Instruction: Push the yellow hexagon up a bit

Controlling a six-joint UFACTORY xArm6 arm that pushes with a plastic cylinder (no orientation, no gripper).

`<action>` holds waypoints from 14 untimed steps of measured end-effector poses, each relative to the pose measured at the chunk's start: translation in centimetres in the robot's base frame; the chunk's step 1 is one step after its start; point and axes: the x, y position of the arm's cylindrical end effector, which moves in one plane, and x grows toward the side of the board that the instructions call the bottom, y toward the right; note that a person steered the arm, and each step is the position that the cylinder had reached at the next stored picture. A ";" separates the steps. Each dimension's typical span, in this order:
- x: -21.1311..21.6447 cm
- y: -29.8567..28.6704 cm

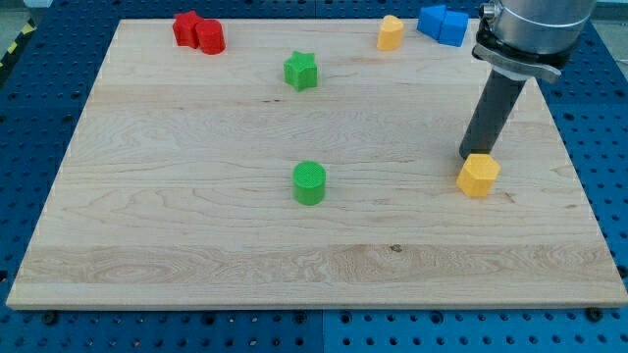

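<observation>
Left to right on your counter (196,245): red blocks (199,31) sit at the top-left edge; a green star (301,71) and green cylinder (309,182) hold the middle. A yellow block (391,32) and blue blocks (444,24) line the top edge. The yellow hexagon (478,176), squat and faceted, lies near the right edge. Your arm carries no pincer; my tip (472,157) touches the hexagon's upper-left side.
</observation>
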 end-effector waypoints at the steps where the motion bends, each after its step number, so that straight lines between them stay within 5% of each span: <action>1: 2.6 0.0; 4: -1.1 2.7; 6: 9.6 9.2; 7: 12.6 7.1; 8: 11.8 1.9; 14: 9.1 0.1</action>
